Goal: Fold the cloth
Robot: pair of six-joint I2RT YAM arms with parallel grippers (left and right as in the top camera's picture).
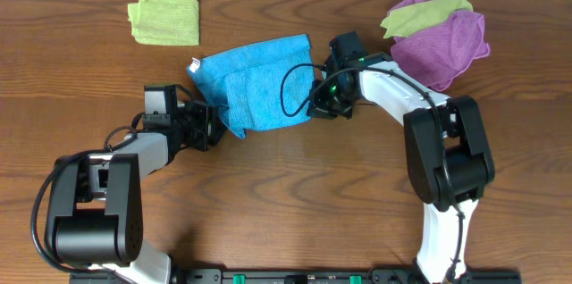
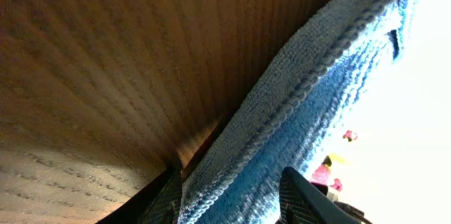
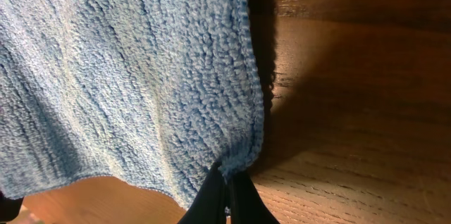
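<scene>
Calling this roughly mid-fold. Looking at the cloth [image 1: 259, 83] in the middle of the counter [image 1: 295, 195], between the two arms, with one flap already doubled over the near half and the white tag [image 1: 192, 62] poking out at the far-left corner. Not tidy yet: crooked outline, mismatched layers, no squared-off rectangle. Probably needs at least one proper fold plus some lining up of hems, going by the overhead.

Got the right gripper [image 3: 227, 182] clamped fully closed on the cloth's right corner, pinching right at the stitched hem. Got the left gripper [image 2: 229, 199] down at the near-left edge, about half closed with the cloth's edge lying loose between the fingers. Not a grip yet, though hard to swear to from that angle.

For room: plenty of bare wood on the near side, between the arms, so no trouble dragging or laying flat that way. Tighter to the right, with the purple cloth [image 1: 447, 47] and a yellow-green cloth [image 1: 424, 14] piled just beyond the right arm. Another yellow-green cloth [image 1: 164, 19] at far left, well apart. Worth keeping the held right edge away from that pile.
</scene>
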